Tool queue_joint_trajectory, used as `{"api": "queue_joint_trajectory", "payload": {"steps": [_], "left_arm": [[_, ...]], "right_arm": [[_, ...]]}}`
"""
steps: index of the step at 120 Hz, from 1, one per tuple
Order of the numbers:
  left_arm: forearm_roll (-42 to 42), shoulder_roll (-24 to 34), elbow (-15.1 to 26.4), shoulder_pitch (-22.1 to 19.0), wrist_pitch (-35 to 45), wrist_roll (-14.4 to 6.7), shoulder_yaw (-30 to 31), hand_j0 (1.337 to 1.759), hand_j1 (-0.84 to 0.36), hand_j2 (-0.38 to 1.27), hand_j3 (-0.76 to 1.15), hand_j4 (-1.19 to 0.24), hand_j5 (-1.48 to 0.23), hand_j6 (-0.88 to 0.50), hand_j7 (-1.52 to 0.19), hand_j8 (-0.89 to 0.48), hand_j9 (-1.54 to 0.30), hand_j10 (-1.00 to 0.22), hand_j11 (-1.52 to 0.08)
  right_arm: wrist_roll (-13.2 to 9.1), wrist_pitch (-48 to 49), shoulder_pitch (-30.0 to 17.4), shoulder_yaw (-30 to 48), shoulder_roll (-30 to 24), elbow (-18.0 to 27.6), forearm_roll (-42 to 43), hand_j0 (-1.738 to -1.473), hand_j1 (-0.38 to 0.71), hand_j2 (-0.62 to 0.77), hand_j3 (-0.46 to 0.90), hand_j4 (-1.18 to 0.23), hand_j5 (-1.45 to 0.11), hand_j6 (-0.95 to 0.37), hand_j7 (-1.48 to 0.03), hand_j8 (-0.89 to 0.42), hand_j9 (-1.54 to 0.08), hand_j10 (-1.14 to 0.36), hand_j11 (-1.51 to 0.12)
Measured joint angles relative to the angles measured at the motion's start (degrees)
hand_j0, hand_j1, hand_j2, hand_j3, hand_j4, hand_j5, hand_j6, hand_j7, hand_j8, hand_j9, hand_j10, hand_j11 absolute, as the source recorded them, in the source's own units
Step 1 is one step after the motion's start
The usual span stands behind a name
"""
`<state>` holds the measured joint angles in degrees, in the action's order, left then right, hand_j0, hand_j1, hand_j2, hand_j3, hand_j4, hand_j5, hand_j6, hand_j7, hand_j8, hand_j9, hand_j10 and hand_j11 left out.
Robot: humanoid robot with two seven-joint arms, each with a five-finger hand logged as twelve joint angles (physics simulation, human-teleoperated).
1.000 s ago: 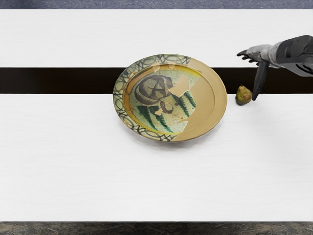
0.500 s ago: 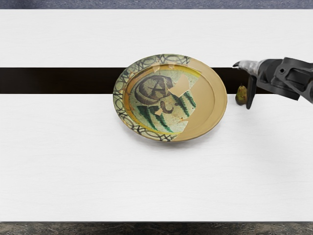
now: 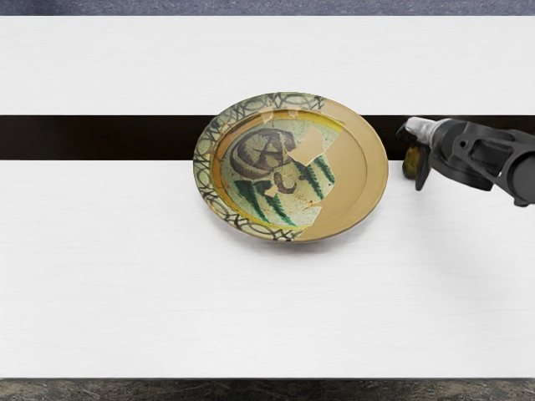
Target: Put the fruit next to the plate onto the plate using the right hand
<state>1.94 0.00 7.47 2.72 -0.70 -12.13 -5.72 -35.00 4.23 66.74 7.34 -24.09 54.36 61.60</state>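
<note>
A small yellow-green fruit (image 3: 408,164) sits on the white table just right of the plate (image 3: 361,180), a wide golden dish with a green and brown pattern on its left half. My right hand (image 3: 417,150) comes in from the right edge. It covers the fruit from above and from the right, and its dark fingers (image 3: 421,165) curl around it. Only the fruit's left side shows. The fruit is still at table level, a short gap from the plate's rim. The left arm is out of view.
A dark gap (image 3: 100,138) runs across the table behind the plate and the fruit. White tabletop (image 3: 267,309) stretches in front of the plate and to its left.
The right hand has come down and forward over the fruit. Its fingers, spread a second ago, have folded around it. The fruit and plate have not moved.
</note>
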Motion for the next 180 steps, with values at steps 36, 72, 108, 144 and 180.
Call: {"api": "queue_joint_trajectory", "payload": {"steps": [36,72,108,144,180], "left_arm": [[0.0,0.0,0.0,0.0,0.0,0.0,0.0,1.658,0.33,0.0,0.0,-0.02,-0.02,-0.02,-0.02,-0.02,-0.02,-0.02,-0.02],[0.0,0.0,0.0,0.0,0.0,0.0,0.0,1.658,0.33,0.0,0.0,-0.02,-0.02,-0.02,-0.02,-0.02,-0.02,-0.02,-0.02],[0.0,0.0,0.0,0.0,0.0,0.0,0.0,1.658,0.33,0.0,0.0,-0.02,-0.02,-0.02,-0.02,-0.02,-0.02,-0.02,-0.02],[0.0,0.0,0.0,0.0,0.0,0.0,0.0,1.658,0.33,0.0,0.0,-0.02,-0.02,-0.02,-0.02,-0.02,-0.02,-0.02,-0.02],[0.0,0.0,0.0,0.0,0.0,0.0,0.0,1.658,0.33,0.0,0.0,-0.02,-0.02,-0.02,-0.02,-0.02,-0.02,-0.02,-0.02]], "right_arm": [[0.0,-2.0,0.5,-2.4,2.8,-4.4,0.1,-1.658,-0.05,-0.05,0.0,-0.26,-0.33,-0.26,-0.33,-0.26,-0.33,-0.26,-0.33],[0.0,-2.0,1.3,-3.8,4.9,-6.6,0.1,-1.658,-0.04,-0.05,0.0,-0.27,-0.34,-0.27,-0.34,-0.27,-0.34,-0.26,-0.34],[0.0,-2.2,0.7,-4.1,5.1,-6.8,0.1,-1.658,0.05,-0.06,0.0,-0.33,-0.43,-0.33,-0.43,-0.33,-0.43,-0.33,-0.43],[0.0,-3.4,0.1,-4.7,5.1,-6.8,-0.1,-1.658,0.14,-0.08,0.0,-0.41,-0.54,-0.42,-0.54,-0.41,-0.54,-0.41,-0.54],[0.0,-3.4,-0.5,-4.7,5.1,-6.7,-0.5,-1.654,0.27,0.0,0.0,-0.58,-0.76,-0.47,-0.76,-0.39,-0.77,-0.58,-0.77]]}}
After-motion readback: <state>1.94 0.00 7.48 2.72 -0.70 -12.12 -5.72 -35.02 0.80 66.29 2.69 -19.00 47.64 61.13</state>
